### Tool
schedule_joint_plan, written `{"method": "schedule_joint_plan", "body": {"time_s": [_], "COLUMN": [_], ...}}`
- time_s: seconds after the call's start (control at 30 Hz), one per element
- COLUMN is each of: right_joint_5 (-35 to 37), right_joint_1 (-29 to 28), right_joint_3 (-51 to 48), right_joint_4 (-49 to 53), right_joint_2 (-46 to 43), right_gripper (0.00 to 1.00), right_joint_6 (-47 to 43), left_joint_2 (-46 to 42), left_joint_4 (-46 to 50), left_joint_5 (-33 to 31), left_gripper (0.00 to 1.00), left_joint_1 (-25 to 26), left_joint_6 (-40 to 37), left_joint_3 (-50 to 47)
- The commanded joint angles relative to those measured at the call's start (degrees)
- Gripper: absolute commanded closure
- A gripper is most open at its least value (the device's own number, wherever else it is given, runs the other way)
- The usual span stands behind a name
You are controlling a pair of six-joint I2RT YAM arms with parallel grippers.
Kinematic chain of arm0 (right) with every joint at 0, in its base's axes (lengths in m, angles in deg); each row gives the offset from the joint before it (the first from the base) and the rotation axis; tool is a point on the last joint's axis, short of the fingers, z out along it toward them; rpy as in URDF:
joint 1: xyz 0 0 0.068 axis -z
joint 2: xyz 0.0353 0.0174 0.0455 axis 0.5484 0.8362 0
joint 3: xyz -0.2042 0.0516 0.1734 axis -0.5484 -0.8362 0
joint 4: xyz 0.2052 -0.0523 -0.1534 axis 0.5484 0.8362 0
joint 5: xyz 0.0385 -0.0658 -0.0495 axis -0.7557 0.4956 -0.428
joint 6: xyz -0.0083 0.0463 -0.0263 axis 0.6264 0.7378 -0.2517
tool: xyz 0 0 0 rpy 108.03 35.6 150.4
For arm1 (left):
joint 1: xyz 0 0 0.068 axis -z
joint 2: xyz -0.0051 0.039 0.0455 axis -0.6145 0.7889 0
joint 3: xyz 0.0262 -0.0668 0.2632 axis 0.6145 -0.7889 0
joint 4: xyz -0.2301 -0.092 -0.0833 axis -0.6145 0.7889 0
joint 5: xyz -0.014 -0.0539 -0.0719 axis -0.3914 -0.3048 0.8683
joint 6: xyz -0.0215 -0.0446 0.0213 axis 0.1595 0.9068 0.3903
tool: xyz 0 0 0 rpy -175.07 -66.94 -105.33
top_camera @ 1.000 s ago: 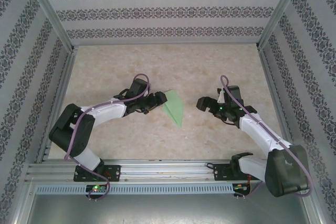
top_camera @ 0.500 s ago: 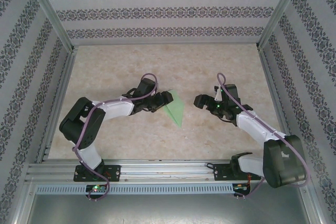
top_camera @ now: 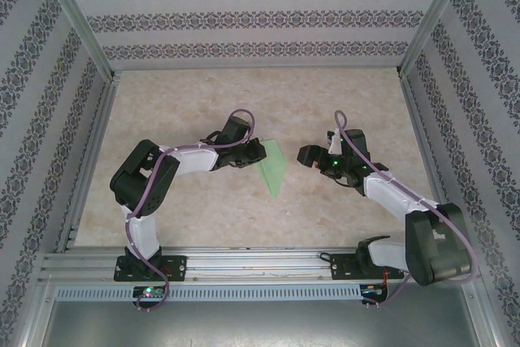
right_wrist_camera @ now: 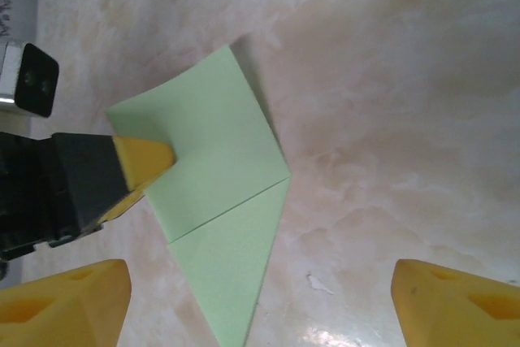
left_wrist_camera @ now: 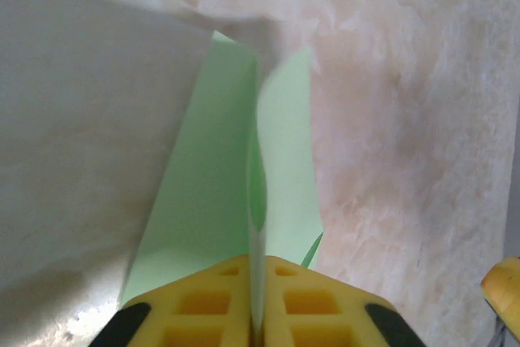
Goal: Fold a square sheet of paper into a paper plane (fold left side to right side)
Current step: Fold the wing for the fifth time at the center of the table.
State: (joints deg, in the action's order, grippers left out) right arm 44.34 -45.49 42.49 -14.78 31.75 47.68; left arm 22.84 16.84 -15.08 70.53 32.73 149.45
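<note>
Top view: the left hand [top_camera: 258, 152] is out in the middle of the surface [top_camera: 187, 103], pinched shut on the left edge of the green paper [top_camera: 273, 170]. The paper's folded into a pointed shape with the tip aimed at the near side. The right hand [top_camera: 307, 156] sits just right of the paper, with a bit of gap between them.

Left wrist: the left hand [left_wrist_camera: 257, 282] has both yellow fingers [left_wrist_camera: 203, 314] pressed together with a raised flap of the paper [left_wrist_camera: 211, 201] caught between them. The rest fans out onto the surface [left_wrist_camera: 406, 119].

Right wrist: the right hand [right_wrist_camera: 260, 274] is spread wide with nothing in it, near the paper's tip. The paper [right_wrist_camera: 211, 144] looks like a kite with one crease across it, and the left hand [right_wrist_camera: 142, 160] grips its left corner.
</note>
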Motion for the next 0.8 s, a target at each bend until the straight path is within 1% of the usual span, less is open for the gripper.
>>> {"method": "schedule_joint_plan", "body": {"time_s": [0.0,0.03,0.17,0.23,0.33,0.43,0.5,0.63,0.77], "right_joint_5": [-7.05,-8.38,-11.89,-12.72,-13.45,-14.09,-14.47,-17.45,-19.07], "right_joint_1": [0.23,0.27,-0.30,-0.92,-1.27,-1.38,-1.53,-2.65,-4.57], "right_joint_3": [0.23,-0.12,-1.58,-2.74,-4.97,-6.94,-7.44,-7.61,-7.64], "right_joint_4": [-5.86,-7.75,-13.86,-16.44,-20.78,-23.75,-24.03,-26.29,-30.43], "right_joint_2": [1.41,1.82,2.91,3.41,4.32,4.83,5.28,8.20,11.89], "right_gripper": [0.23,0.24,0.24,0.21,0.15,0.10,0.10,0.11,0.15], "right_joint_6": [-0.82,-0.91,-2.14,-2.70,-2.26,-2.12,-2.86,-3.81,-3.30], "left_joint_2": [-0.87,-1.06,-2.51,-3.65,-5.07,-6.62,-7.23,-7.48,-7.43], "left_joint_4": [-6.94,-9.15,-15.66,-16.34,-18.13,-21.29,-22.56,-25.20,-25.16], "left_joint_5": [5.61,8.60,18.16,21.44,25.63,28.29,29.61,31.11,30.94], "left_gripper": [0.98,1.00,1.00,1.00,1.00,1.00,1.00,1.00,1.00], "left_joint_1": [-0.22,-0.58,-1.63,-1.84,-2.16,-2.43,-2.57,-2.58,-2.73], "left_joint_6": [-5.66,-6.41,-9.79,-12.31,-14.05,-14.20,-14.04,-12.84,-12.75], "left_joint_3": [-1.25,-2.10,-5.77,-7.26,-9.53,-12.06,-12.87,-13.99,-14.37]}}
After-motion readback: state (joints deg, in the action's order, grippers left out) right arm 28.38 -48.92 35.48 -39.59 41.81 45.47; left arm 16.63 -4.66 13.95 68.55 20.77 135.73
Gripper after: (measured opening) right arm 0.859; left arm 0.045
